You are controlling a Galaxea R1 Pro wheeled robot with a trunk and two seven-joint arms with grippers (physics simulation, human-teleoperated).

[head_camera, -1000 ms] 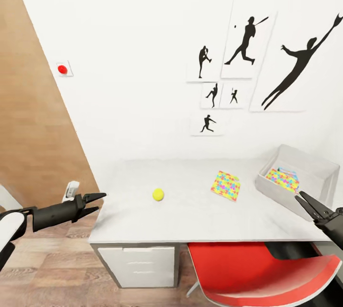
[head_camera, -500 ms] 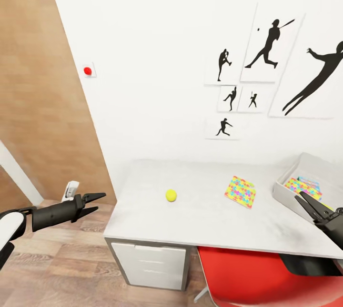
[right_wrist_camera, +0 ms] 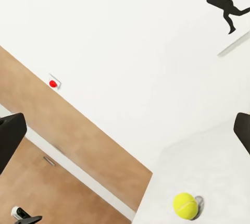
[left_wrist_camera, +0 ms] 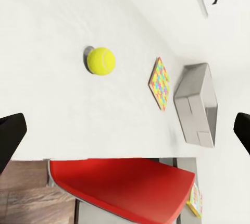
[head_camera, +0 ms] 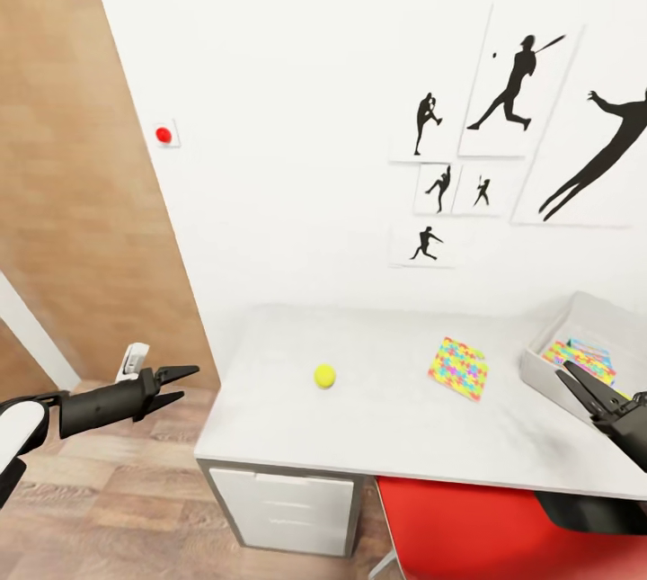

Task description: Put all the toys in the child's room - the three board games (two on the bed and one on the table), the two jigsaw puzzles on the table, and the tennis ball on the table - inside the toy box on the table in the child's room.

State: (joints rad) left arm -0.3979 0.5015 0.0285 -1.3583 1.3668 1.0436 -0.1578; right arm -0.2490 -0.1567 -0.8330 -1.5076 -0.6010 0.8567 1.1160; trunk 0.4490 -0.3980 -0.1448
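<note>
view shift: whole head view has slid since a second ago; the wall prints and table (head_camera: 395,418) are displaced together, so camera/base motion is inferred, not object motion.
tennis ball (head_camera: 324,375): resting on the table top, toward its left end, apart from everything; unmoved relative to the table.
loose jigsaw puzzle (head_camera: 458,368): flat on the table, between the ball and the toy box (head_camera: 550,362); untouched.
toy box: at the table's right end, now cut by the frame edge; a second puzzle sheet (head_camera: 575,357) is seen inside.
left gripper (head_camera: 175,385): jaws spread, empty, held off the table's left end, over the floor.
right gripper (head_camera: 575,382): jaws parted, empty, in front of the toy box.
task meaning: judged repositioning toward the ball; ball and loose puzzle not yet boxed.
</note>
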